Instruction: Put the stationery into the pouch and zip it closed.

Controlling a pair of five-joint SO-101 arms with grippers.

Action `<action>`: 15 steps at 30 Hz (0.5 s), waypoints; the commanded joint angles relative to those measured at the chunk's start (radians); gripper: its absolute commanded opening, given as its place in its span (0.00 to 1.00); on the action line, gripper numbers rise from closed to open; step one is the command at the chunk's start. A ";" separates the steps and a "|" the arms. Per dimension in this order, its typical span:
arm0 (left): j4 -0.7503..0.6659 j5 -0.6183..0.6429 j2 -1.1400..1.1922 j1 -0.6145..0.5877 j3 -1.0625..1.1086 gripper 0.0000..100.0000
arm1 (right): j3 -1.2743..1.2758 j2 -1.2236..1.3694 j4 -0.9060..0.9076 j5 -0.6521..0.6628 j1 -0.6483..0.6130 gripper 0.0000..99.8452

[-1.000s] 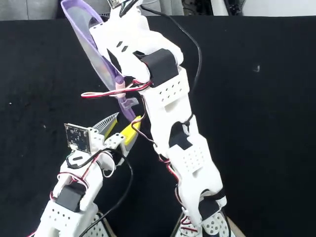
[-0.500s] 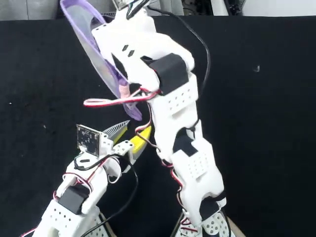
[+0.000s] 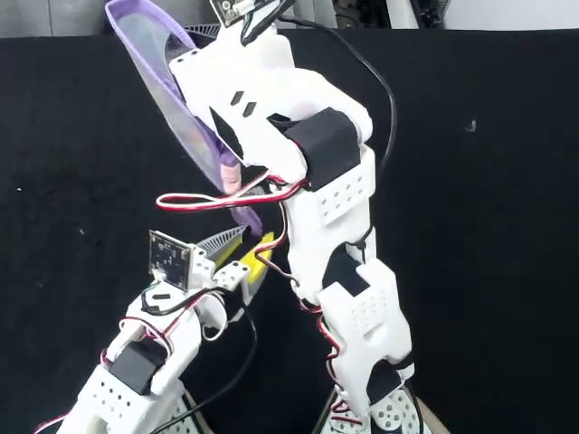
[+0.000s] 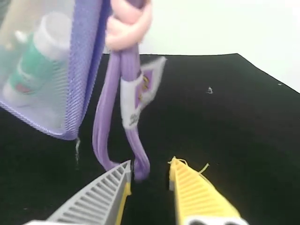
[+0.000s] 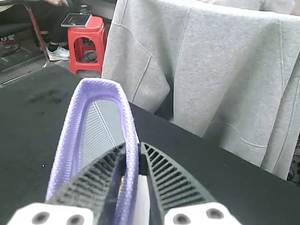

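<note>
My right gripper (image 5: 132, 146) is shut on the rim of the purple mesh pouch (image 5: 101, 122) and holds it up in the air. In the high view the pouch (image 3: 158, 72) hangs tilted at the top left, beside the raised right arm. A green and white tube (image 4: 33, 65) lies inside the pouch (image 4: 42, 93). From the pink zipper pull (image 4: 129, 23) a purple strap loop (image 4: 105, 126) dangles. My left gripper (image 4: 150, 164) is open just below it, and the loop's lower end touches the grey finger (image 4: 110, 187). From above, the left gripper (image 3: 242, 249) sits under the strap.
A black cloth covers the table (image 3: 470, 226), with free room to the right of the arms. Red and white wires (image 3: 208, 199) loop across the strap. Behind the table hangs a grey garment (image 5: 211, 70), with a red stool (image 5: 86, 30) further back.
My left gripper has moved right, closing in under the strap. The right arm has shifted slightly right, carrying the pouch and its strap along.
</note>
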 commanded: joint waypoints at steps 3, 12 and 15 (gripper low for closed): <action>-0.008 0.000 -0.006 0.012 0.021 0.14 | -0.058 -0.093 0.008 -0.012 -0.020 0.01; -0.127 -0.006 -0.008 0.048 0.007 0.14 | -0.058 -0.093 0.014 -0.012 -0.034 0.01; -0.137 -0.066 -0.008 0.096 0.005 0.14 | -0.059 -0.093 0.014 -0.012 -0.034 0.01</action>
